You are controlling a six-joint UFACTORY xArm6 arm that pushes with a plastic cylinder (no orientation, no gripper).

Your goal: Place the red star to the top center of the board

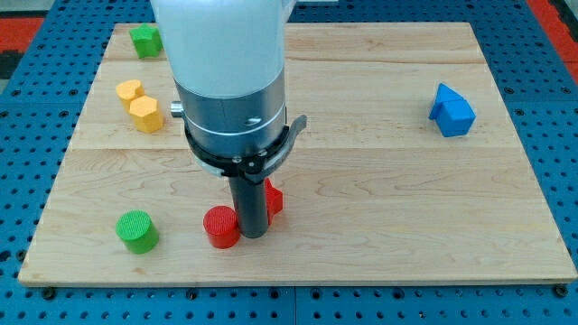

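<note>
Camera view, single frame. Wooden board [379,226] lies on a blue perforated table [551,81].

My tip [254,236] is down on the board in the near-centre-left area, the rod descending straight from the white and grey arm body [230,81]. The tool is a plain rod with nothing to open or close; it grips nothing, only contacts by pushing.

Red star [272,199]: mostly hidden behind the rod, only a red portion shows at the rod's right side, touching or just beside it. Star shape cannot be confirmed from the visible part. It sits in the near half of the board, well apart from the far centre edge.

Red cylinder [220,226]: just left of the tip, appears to touch the rod.

Green cylinder [137,231]: near left corner region, apart from the red pieces.

Yellow blocks: a heart-like yellow block [129,90] and a hexagonal yellow block [146,114] touching one another, left side, farther back.

Green block [144,41]: far left corner, shape unclear.

Blue blocks [452,110]: right side, far half, a triangle and a cube-like block, touching one another.
</note>
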